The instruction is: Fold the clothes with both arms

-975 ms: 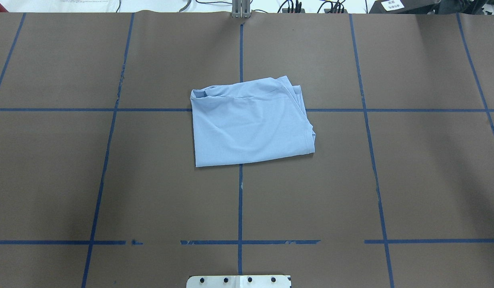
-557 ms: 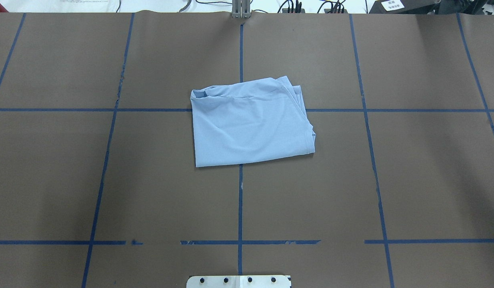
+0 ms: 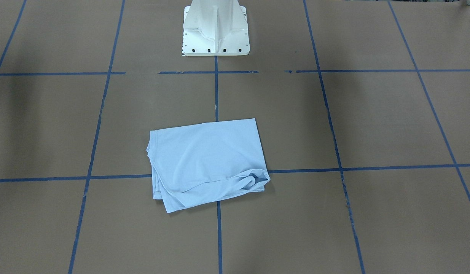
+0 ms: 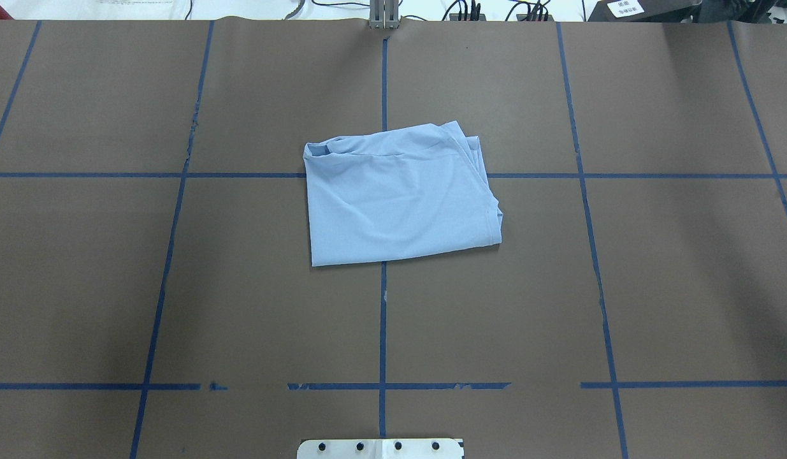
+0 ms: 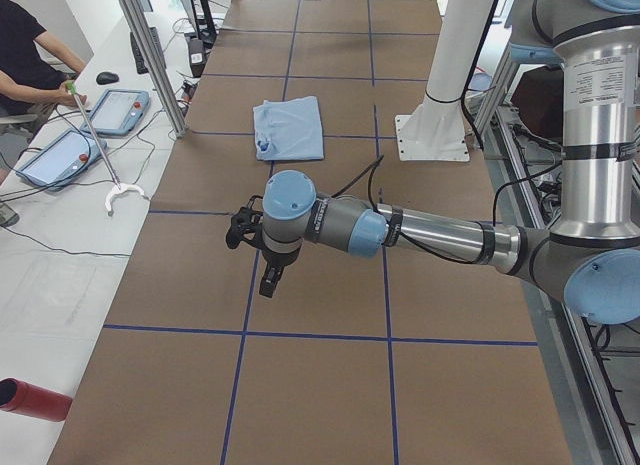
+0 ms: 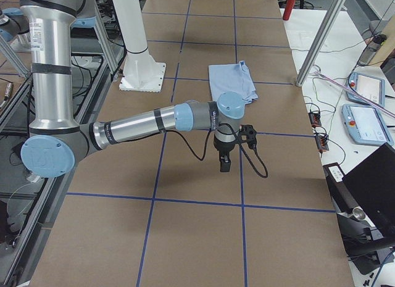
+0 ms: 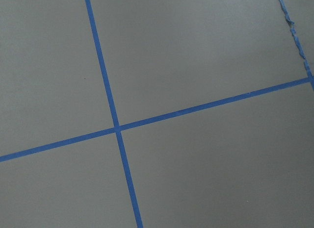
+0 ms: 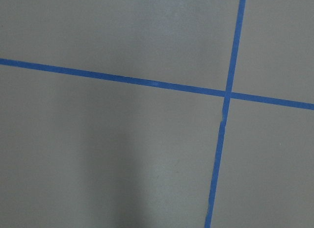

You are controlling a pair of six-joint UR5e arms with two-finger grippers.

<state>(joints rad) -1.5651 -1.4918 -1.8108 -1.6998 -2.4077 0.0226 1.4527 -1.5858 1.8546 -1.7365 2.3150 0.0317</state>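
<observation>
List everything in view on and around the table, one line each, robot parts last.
T-shirt: one, light blue, folded at the table's middle.
table: one, brown cover.
tape lines: several, blue, a grid across the table.
pedestal base: one, white, at the robot's edge.
handheld consoles: two, blue-grey, on the white side bench.
cylinder: one, red, on that bench.
person: one, dark top, seated at the bench.
left arm: one, grey, over bare table; left gripper black, clear of the shirt.
right arm: one, grey, likewise; right gripper black.
</observation>
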